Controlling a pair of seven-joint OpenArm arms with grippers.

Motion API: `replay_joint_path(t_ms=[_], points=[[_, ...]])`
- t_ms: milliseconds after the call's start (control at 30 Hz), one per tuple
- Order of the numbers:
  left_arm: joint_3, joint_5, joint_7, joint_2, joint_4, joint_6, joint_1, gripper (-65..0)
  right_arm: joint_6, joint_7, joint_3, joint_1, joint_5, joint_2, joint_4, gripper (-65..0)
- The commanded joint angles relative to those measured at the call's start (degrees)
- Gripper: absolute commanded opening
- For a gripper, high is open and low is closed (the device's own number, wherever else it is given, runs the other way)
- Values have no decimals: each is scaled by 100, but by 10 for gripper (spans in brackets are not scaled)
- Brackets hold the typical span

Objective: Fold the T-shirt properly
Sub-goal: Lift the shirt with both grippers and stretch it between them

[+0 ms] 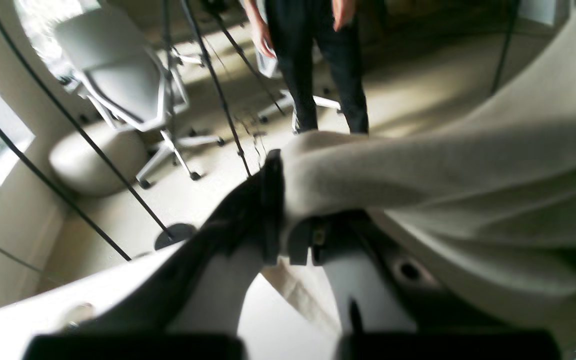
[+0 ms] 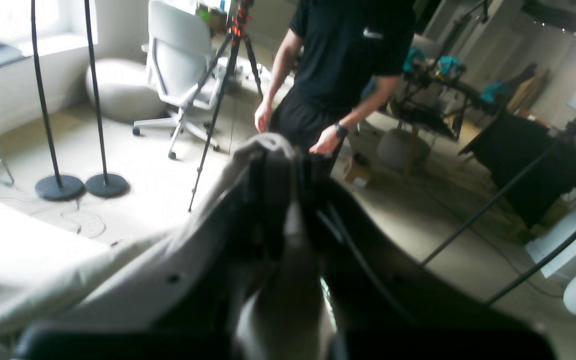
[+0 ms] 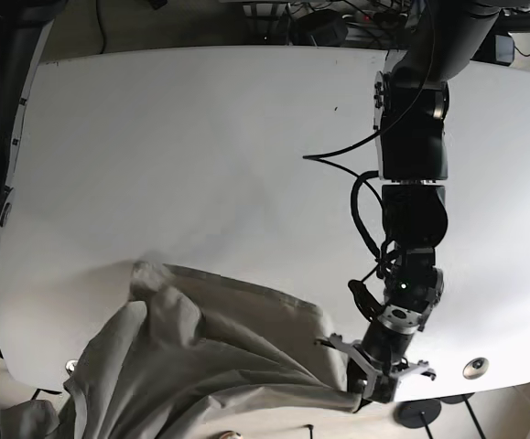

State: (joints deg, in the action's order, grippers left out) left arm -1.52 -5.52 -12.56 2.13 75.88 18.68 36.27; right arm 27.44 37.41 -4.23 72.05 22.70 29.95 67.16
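The beige T-shirt is held up between my grippers at the table's front edge and hangs over it at the left. My left gripper is at the front edge, shut on the shirt's right corner. In the left wrist view its fingers pinch a fold of the shirt, which stretches off to the right. My right gripper is shut on the shirt, with cloth draped over its tips and held above the floor. It is hidden in the base view.
The white table stretches behind the shirt. A person in black stands just past the table's front edge. An office chair, a tripod and two light stands stand on the floor beyond.
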Motion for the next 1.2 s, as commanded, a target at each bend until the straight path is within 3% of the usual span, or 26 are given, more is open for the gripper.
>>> replay_joint_path(t_ms=[33, 167, 367, 500, 633, 733, 967, 1200], points=[[-310, 46, -182, 64, 329, 176, 579, -650, -50, -325, 41, 275, -59, -64, -74, -631], [-696, 46, -990, 433, 689, 563, 1485, -650, -50, -325, 41, 275, -76, -134, -91, -631], [-732, 46, -1316, 1207, 1261, 581, 1573, -650, -50, -299, 93, 275, -32, -81, 348, -631], [-1250, 55, -1316, 1251, 1507, 651, 676, -650, -50, 97, 928, -1100, -32, -143, 1386, -631], [-1602, 55, -1316, 1224, 1797, 1108, -265, -650, -50, 158, 1421, -2656, -32, -310, 2344, -631], [-1637, 108, -1316, 1215, 2219, 1152, -1214, -650, -50, 158, 1895, -3922, -32, -626, 3065, -631], [-2050, 776, -1316, 1180, 3116, 1126, -3552, -650, -50, 158, 2652, -6207, -32, -1286, 4084, -631], [-2789, 785, -1307, 908, 3432, 1152, -5047, -650, -50, 202, 2994, -7869, -32, -1646, 4594, -631]])
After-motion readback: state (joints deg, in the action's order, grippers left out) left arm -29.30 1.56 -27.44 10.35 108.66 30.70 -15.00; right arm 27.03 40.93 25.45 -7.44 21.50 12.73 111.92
